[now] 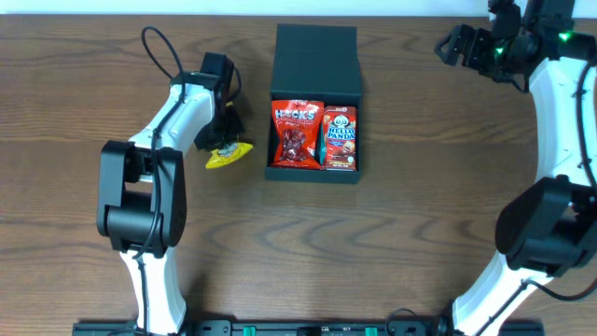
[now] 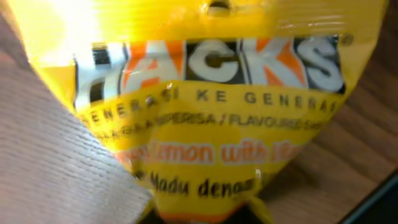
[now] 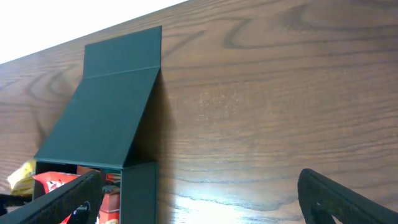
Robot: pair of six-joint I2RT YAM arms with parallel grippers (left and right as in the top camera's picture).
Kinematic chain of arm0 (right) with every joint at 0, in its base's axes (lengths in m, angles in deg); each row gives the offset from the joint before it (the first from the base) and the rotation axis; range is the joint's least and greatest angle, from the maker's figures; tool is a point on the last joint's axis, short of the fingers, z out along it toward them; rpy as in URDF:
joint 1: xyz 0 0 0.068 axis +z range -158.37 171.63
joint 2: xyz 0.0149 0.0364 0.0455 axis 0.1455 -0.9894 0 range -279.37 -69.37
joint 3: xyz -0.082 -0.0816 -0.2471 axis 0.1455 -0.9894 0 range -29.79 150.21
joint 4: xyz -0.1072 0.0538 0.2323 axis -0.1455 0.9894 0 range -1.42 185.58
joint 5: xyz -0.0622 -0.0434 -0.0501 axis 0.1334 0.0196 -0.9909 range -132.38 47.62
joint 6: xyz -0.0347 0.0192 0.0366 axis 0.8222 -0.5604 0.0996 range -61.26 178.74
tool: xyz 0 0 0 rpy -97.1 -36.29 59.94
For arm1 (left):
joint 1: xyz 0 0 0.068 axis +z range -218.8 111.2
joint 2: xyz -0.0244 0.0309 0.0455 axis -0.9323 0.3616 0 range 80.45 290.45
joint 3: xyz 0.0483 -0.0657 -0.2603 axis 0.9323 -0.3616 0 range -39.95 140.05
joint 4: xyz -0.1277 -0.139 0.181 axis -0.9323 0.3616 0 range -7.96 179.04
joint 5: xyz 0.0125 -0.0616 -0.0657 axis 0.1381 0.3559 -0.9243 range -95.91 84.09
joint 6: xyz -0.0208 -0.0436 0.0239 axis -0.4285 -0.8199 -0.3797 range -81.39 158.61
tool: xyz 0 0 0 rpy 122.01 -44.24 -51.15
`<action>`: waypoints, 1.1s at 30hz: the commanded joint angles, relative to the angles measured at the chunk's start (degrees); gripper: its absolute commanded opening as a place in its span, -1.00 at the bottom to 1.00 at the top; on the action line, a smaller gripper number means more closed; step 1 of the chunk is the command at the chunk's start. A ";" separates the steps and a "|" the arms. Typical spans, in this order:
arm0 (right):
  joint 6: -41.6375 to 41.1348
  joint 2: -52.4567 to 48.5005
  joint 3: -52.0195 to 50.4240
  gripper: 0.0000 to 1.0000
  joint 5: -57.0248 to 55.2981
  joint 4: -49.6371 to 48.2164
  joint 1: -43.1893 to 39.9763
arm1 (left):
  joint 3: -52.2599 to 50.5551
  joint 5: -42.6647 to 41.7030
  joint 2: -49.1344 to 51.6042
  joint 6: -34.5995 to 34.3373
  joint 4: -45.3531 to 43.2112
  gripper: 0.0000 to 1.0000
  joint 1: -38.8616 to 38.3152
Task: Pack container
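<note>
My left pincer is closed on the yellow Hacks packet. In my left wrist view the packet fills nearly everything, its white and orange lettering across the top. I cannot tell whether the packet rests on the desk or hangs just clear of it.

To the right of that packet, near but not touching it, stands the container. It is a dark teal-green box, matte and rigid, with square corners and straight walls. Its hinged flap lid is thrown back on the far side. In my right wrist view the lid slants up from the box with a crease across its upper part.

Inside, two packs lie side by side: a red Hacks packet on the left and a red Hello Panda carton on the right. They fill most of the opening.

My right pincer hangs spread wide over the far right of the desk, well apart from the container. Both dark fingers show at the bottom corners of its own view, with bare wood grain and part of the container between them.
</note>
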 commanded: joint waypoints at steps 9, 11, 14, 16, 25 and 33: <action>-0.50 0.72 1.22 0.99 0.02 -0.22 0.33 | 12.33 2.16 1.49 1.44 7.58 -0.88 -0.22; -0.50 0.72 1.22 0.98 0.02 -0.28 0.33 | 17.03 3.52 1.49 2.10 9.66 -0.88 -0.76; -0.50 0.72 1.22 0.98 0.02 -0.44 0.33 | 22.84 4.66 1.49 2.36 11.76 -0.88 -1.99; -0.50 0.72 1.22 0.98 0.02 -0.50 0.33 | 25.77 4.61 1.49 2.56 12.74 -0.88 -2.99; -0.70 0.72 1.22 0.98 0.02 -0.90 0.00 | 28.92 1.18 1.49 2.99 14.82 -0.88 -10.47; -2.67 0.72 1.22 0.98 0.07 -1.29 -1.40 | 28.63 0.72 1.51 4.09 18.86 -0.88 -16.39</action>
